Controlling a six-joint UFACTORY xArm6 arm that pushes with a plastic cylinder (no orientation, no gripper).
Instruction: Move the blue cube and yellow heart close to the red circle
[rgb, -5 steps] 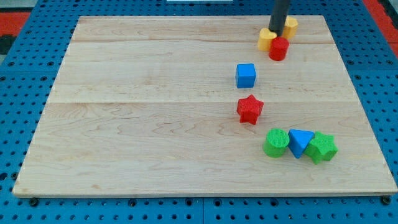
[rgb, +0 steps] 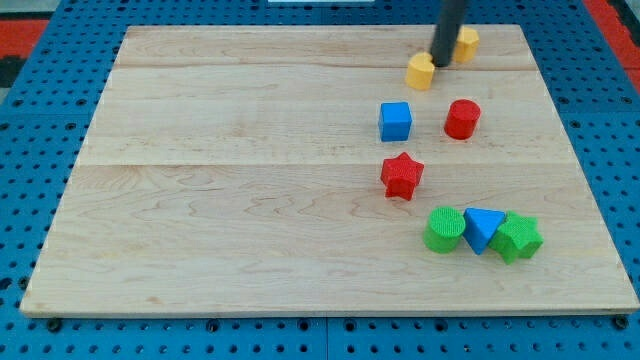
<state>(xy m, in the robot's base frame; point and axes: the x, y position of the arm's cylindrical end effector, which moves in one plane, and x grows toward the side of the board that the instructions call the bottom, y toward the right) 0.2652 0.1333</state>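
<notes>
The red circle (rgb: 462, 118) lies right of the blue cube (rgb: 395, 121), a small gap between them. A yellow block (rgb: 421, 71), which looks like the heart, sits above them near the board's top edge. My tip (rgb: 441, 63) touches that yellow block's right side, and the dark rod rises out of the view's top. A second yellow block (rgb: 465, 42) lies just right of the rod; its shape is unclear.
A red star (rgb: 402, 175) lies below the blue cube. A green circle (rgb: 443, 229), a blue triangle (rgb: 482, 228) and another green block (rgb: 518, 237) sit in a row at lower right. The wooden board (rgb: 230, 200) rests on a blue pegboard.
The red circle has slid down and slightly right, away from the yellow block, level with the blue cube. The yellow block by my tip has shifted a little left and down.
</notes>
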